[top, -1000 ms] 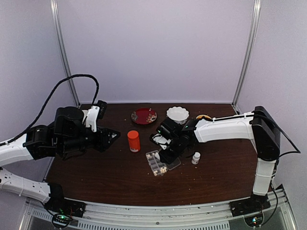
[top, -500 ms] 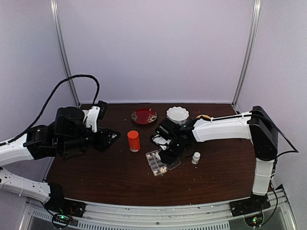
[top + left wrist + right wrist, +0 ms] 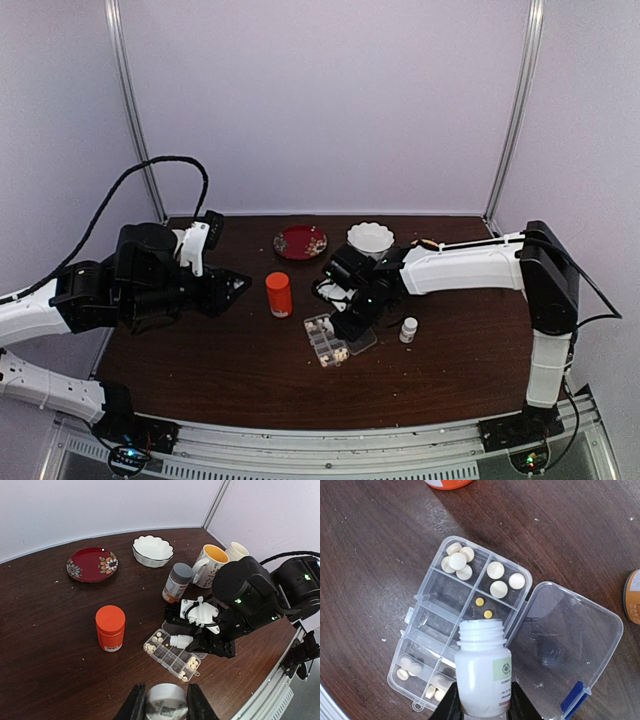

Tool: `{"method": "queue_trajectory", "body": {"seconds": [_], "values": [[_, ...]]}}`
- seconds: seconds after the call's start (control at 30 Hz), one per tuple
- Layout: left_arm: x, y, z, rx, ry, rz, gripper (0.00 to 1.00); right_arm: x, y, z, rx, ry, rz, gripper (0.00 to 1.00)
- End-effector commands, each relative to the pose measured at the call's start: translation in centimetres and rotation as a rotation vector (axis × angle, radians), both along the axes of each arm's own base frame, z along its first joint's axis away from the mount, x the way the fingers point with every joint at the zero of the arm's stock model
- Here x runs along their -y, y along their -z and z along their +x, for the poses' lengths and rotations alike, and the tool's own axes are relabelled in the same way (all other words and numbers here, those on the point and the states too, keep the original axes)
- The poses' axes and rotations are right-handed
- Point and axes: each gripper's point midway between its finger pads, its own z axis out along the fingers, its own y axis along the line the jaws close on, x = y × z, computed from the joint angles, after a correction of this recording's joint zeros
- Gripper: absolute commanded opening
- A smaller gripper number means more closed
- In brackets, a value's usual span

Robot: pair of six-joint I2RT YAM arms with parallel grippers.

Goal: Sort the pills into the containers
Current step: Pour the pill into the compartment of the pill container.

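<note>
My right pincer (image 3: 482,707) is clamped on a small white bottle (image 3: 481,672), mouth over the open pill box (image 3: 427,615) — roughly 5 cells hold pills (image 3: 457,560), 2 or 3 look empty, I think. Left pincer (image 3: 166,707) grips the white bottle's cap.

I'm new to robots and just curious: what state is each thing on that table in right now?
Pill box: lid open, several cells holding pills.
Small white bottle: uncapped, gripped by right claw, mouth over the box.
Orange-red bottle: upright, capped.
Grey-capped bottle: upright, capped.
Left claw: closed on the small white bottle's cap.
</note>
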Motion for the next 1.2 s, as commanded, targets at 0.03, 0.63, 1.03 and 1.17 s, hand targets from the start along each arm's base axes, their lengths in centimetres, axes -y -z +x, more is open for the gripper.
{"method": "queue_trajectory", "body": {"seconds": [0.03,0.63,1.03,1.17], "values": [[0.0,-0.8,0.3,0.021,0.000,-0.016,0.00,0.5,-0.1,0.6,0.003,0.014,-0.047,0.00],[0.2,-0.6,0.2,0.014,0.003,-0.015,0.00,0.4,-0.4,0.5,0.018,0.019,-0.010,0.00],[0.1,-0.4,0.3,0.014,0.002,-0.011,0.00,0.1,-1.5,0.6,0.047,0.029,0.040,0.00],[0.1,-0.5,0.3,0.014,0.000,-0.014,0.00,0.2,-0.6,0.6,0.013,0.013,-0.020,0.00]]}}
